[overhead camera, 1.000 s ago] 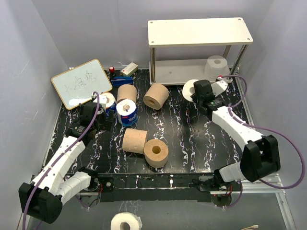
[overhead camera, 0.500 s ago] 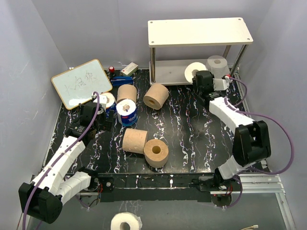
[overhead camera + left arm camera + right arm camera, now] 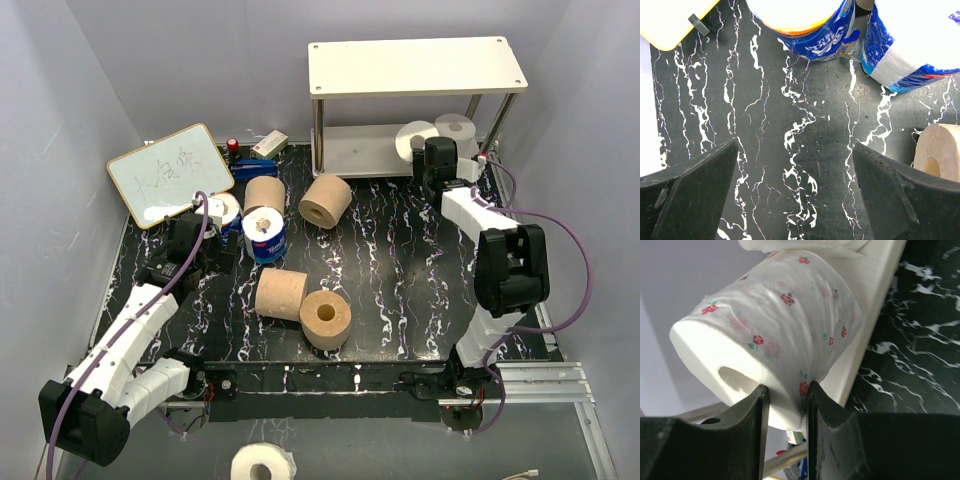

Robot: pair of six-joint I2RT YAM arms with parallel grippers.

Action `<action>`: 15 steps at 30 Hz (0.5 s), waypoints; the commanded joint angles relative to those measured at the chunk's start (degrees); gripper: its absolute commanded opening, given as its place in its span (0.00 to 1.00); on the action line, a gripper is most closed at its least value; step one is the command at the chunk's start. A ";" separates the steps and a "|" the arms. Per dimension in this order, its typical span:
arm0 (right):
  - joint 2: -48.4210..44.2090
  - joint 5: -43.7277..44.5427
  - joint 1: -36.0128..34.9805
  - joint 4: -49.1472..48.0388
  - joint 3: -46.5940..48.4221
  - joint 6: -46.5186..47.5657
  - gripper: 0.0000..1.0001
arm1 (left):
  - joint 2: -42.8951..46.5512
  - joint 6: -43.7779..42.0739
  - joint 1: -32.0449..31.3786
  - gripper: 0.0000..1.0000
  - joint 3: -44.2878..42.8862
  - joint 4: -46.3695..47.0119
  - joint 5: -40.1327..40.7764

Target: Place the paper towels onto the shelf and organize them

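Observation:
My right gripper [image 3: 426, 150] is shut on a white paper towel roll [image 3: 412, 138], pinching its wall between core and outside. The right wrist view shows this rose-printed roll [image 3: 780, 330] tilted over the front edge of the shelf's grey lower board [image 3: 875, 305], held by the gripper [image 3: 787, 395]. A second white roll [image 3: 457, 127] stands on that board beside it. The shelf's cream top board [image 3: 415, 65] is bare. Four tan rolls [image 3: 325, 200] and two blue-wrapped rolls [image 3: 265, 235] stay on the black table. My left gripper [image 3: 795, 170] hangs open just short of the blue-wrapped rolls [image 3: 805, 25].
A wood-framed whiteboard [image 3: 170, 173] leans at the back left, with small items [image 3: 268, 146] behind it. Another white roll [image 3: 262, 465] lies off the table in front of the arm bases. Grey walls close in both sides. The shelf's silver legs [image 3: 318, 135] flank the lower board.
The right arm has carried the white roll from the table in front of the shelf back to the lower board, beside the other white roll. The left arm has not moved.

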State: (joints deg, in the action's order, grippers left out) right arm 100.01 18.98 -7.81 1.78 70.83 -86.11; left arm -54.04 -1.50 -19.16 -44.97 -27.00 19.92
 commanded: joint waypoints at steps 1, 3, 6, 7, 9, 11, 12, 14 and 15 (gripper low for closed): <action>2.97 -2.68 1.34 -8.15 7.08 -1.17 0.00 | -0.53 -0.18 -0.44 0.98 -0.19 0.11 0.40; 4.24 -4.04 1.72 -8.73 8.15 -0.74 0.03 | -0.78 -0.25 -0.53 0.98 -0.19 0.05 0.30; 5.66 -6.00 2.08 -11.09 8.00 -0.36 0.14 | -0.89 -0.24 -0.53 0.98 -0.46 -0.10 0.83; 5.99 -6.22 2.22 -11.24 8.16 -0.39 0.17 | -0.93 -0.21 -0.53 0.98 -0.63 -0.27 1.04; 6.60 -6.38 2.48 -11.27 8.44 -0.46 0.22 | -0.91 -0.26 -0.54 0.98 -0.68 -0.28 1.23; 7.09 -6.71 2.69 -11.18 8.84 -0.48 0.25 | -1.00 -0.26 -0.53 0.98 -0.71 -0.28 1.18; 7.25 -6.75 2.72 -11.17 8.95 -0.55 0.25 | -1.03 -0.25 -0.55 0.98 -0.73 -0.25 1.17; 7.64 -6.81 3.00 -10.91 9.57 -0.55 0.26 | -1.11 -0.34 -0.53 0.98 -0.67 -0.20 0.93; 7.84 -6.83 3.14 -10.66 10.04 -0.51 0.26 | -1.23 -0.38 -0.55 0.98 -0.61 -0.20 0.87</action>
State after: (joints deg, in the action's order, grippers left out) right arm 107.94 12.64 -5.48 -2.94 75.85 -86.02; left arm -55.22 -1.52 -19.35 -44.97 -27.03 20.18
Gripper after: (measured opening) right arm 0.262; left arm 0.981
